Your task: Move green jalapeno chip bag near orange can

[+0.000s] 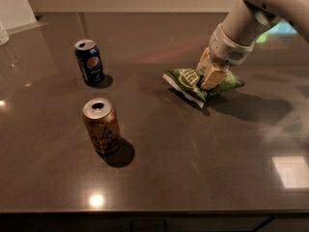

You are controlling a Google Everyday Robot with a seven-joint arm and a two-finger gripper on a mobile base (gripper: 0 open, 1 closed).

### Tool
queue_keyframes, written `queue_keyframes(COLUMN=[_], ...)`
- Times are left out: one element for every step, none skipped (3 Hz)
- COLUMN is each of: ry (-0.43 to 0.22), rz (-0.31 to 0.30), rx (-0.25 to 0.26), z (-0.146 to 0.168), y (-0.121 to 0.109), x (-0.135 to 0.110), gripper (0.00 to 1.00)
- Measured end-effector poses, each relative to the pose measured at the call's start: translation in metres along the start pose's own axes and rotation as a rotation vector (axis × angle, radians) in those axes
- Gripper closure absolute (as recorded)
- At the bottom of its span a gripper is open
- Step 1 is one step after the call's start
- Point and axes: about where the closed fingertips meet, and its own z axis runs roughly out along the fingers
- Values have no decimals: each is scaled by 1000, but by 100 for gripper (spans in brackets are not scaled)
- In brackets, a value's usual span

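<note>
The bag (185,79) is found in the upper right of the frame, lying on the dark counter (193,163) with its white sealed end pointing down and left and its far end showing to the right of the gripper (208,78). The gripper, carried by the pale arm (251,18) that enters from the top right corner, is set down over the right half of the bag. Its cream fingers (213,76) are seen pinched on the bag from either side, one in front and one behind, so the bag is judged to be held, though its lower end may be resting on the counter; this cannot be told for certain. The orange can (100,125) stands upright in the lower left of the frame, well apart from the bag, and a blue can (89,62) stands upright above it in the upper left. The bag is judged to be light, soft and crinkly, with a slick foil skin and air inside, so it can be expected to give under pressure and to sag or swing from a hold. A hold across the middle of its body, as seen here, is judged sound; the sealed ends are flat and thin and would be harder to catch. The chips inside are brittle, so a hard squeeze is best avoided. Little weight is to be carried, yet the orange can is judged easily toppled if nudged — the bag should be set down beside it, not against it.
</note>
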Motion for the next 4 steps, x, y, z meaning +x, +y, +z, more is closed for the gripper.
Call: queue_keyframes(ry=[-49,-109,-151,-175], rz=[-8,-32,-57,-79], rx=[-33,-87,-119,-140], z=[-15,-25,-29,-25], y=[18,48,77,102], x=[-27,-60,-87,-106], gripper=[100,100,100,100])
